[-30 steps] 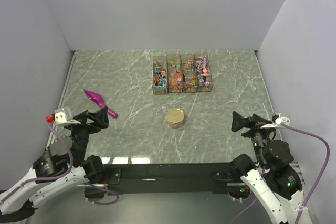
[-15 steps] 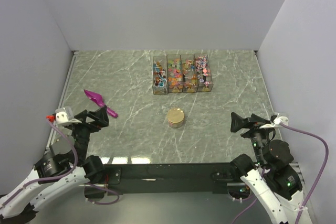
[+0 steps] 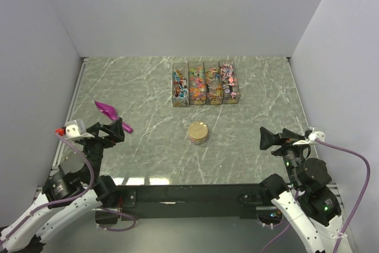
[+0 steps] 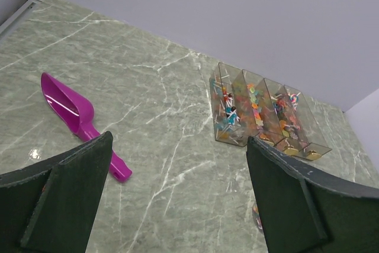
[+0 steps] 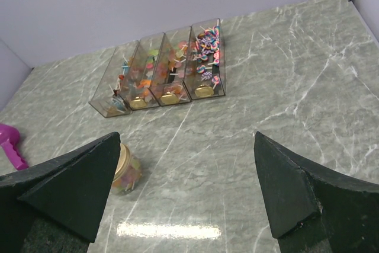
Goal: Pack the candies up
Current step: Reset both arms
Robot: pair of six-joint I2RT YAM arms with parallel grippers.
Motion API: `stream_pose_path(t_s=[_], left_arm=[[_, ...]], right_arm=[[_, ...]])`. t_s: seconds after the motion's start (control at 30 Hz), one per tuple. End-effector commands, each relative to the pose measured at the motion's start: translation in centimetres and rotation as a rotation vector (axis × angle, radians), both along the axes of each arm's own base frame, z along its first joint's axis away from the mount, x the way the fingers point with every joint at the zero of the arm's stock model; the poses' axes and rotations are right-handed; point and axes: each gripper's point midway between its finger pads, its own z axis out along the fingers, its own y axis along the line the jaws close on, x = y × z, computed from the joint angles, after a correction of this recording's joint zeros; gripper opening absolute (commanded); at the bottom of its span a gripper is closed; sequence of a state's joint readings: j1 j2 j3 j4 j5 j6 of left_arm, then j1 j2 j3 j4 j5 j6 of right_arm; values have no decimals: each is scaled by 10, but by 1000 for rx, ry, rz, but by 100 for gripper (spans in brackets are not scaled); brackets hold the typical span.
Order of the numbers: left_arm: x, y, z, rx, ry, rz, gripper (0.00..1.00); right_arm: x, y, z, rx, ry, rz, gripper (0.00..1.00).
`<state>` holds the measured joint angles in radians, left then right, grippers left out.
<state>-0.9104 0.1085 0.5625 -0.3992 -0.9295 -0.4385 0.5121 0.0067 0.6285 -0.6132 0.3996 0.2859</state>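
A grey-green marbled table carries everything. The black left gripper and right gripper hang over its near edge, jaws spread wide and empty. Four clear plastic boxes stand side by side at the back, holding the mixed-colour wrapped candies. A magenta plastic scoop lies at the left. A small round tan-lidded jar sits mid-table with more candies inside.
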Motion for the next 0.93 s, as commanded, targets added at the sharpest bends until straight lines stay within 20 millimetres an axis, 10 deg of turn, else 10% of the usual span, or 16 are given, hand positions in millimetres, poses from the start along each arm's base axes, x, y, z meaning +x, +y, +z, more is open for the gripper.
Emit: stream_pose_path(t_s=[0.0, 0.9], left_arm=[[3, -9, 5, 5, -16, -30, 99], [21, -5, 23, -50, -28, 52, 100]], right_arm=[[-24, -13, 37, 84, -173, 5, 100], [-17, -13, 33, 94, -152, -22, 100]])
